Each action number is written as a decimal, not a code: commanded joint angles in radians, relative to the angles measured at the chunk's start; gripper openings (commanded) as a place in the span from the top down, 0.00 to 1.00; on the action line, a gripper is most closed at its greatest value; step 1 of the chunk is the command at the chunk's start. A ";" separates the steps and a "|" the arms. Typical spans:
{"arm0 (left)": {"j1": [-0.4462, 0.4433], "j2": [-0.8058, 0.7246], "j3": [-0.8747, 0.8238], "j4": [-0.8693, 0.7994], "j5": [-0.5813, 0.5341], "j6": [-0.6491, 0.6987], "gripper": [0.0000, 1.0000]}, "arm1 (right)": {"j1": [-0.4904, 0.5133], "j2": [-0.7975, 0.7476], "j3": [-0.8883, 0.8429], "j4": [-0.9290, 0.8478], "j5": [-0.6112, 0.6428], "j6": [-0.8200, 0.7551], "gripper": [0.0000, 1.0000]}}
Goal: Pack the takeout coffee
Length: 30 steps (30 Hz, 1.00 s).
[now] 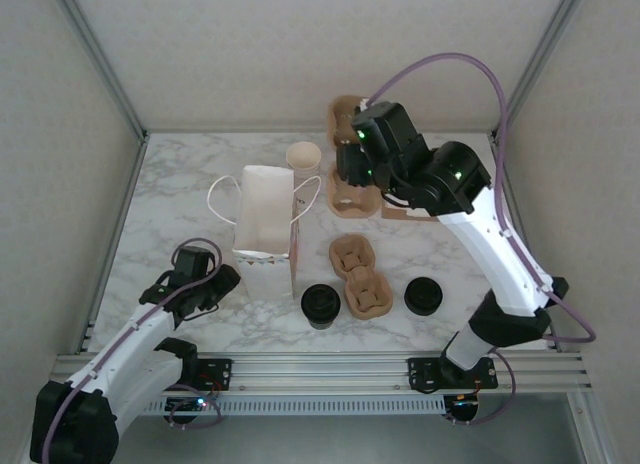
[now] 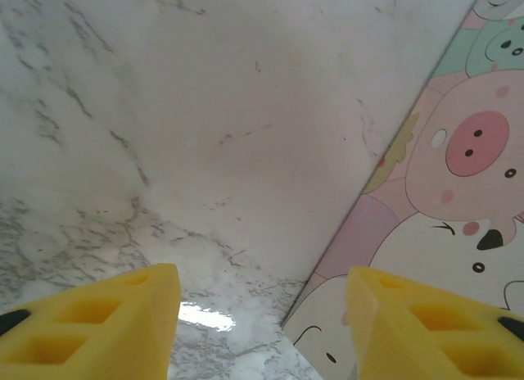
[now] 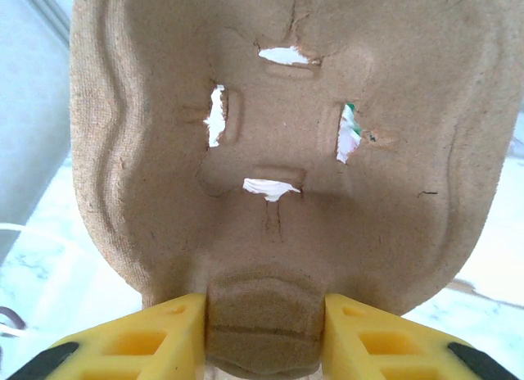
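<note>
You have the right end effector (image 1: 350, 174) at the back of the table (image 1: 180, 194), right of centre, and it is clamped on a brown pulp cup carrier (image 1: 357, 201). In the right wrist view, the right end effector (image 3: 262, 314) has both yellow fingers (image 3: 147, 339) pressed against the raised middle ridge at the near end of the cup carrier (image 3: 286, 110). The carrier's moulded pocket faces the camera, with four small slots torn through its floor. The carrier hangs well above the table. A paper cup (image 1: 303, 157) stands open and upright just left of the held carrier, behind the paper bag (image 1: 265, 219). The bag sits near the middle of the table, and its white handles loop out to either side. A second carrier (image 1: 358, 274) lies in front, right of the bag. One black lid (image 1: 320, 304) lies touching or just beside its left edge, and another black lid (image 1: 423, 296) lies near it on the right. Your left end effector (image 1: 225, 281) sits low at the near left, just beside the bag's front corner. In the left wrist view, the left end effector (image 2: 262, 290) has its fingers spread apart and holds nothing. The marbled table (image 2: 205, 110) shows between them, and the cartoon pig print on the paper bag (image 2: 458, 192) lies beyond the right finger.
</note>
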 commanded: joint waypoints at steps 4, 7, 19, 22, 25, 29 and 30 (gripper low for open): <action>-0.039 -0.021 -0.019 0.050 0.001 -0.041 0.45 | 0.064 0.119 0.198 -0.014 0.025 -0.016 0.62; -0.059 -0.025 -0.017 0.065 -0.007 -0.053 0.45 | 0.090 0.134 0.197 0.034 0.010 -0.002 0.62; -0.202 -0.006 -0.021 0.179 -0.044 -0.123 0.45 | 0.151 0.244 0.203 0.101 -0.054 0.085 0.62; -0.232 0.007 -0.006 0.166 -0.072 -0.114 0.45 | 0.154 0.276 0.202 0.069 -0.044 0.108 0.63; -0.234 0.004 0.009 0.119 -0.096 -0.094 0.45 | 0.153 0.304 0.197 0.031 -0.036 0.126 0.63; -0.234 -0.042 0.033 0.035 -0.130 -0.056 0.45 | 0.158 0.343 0.195 0.005 -0.045 0.148 0.63; -0.234 -0.054 0.043 0.000 -0.145 -0.048 0.45 | 0.159 0.352 0.195 -0.004 -0.045 0.154 0.63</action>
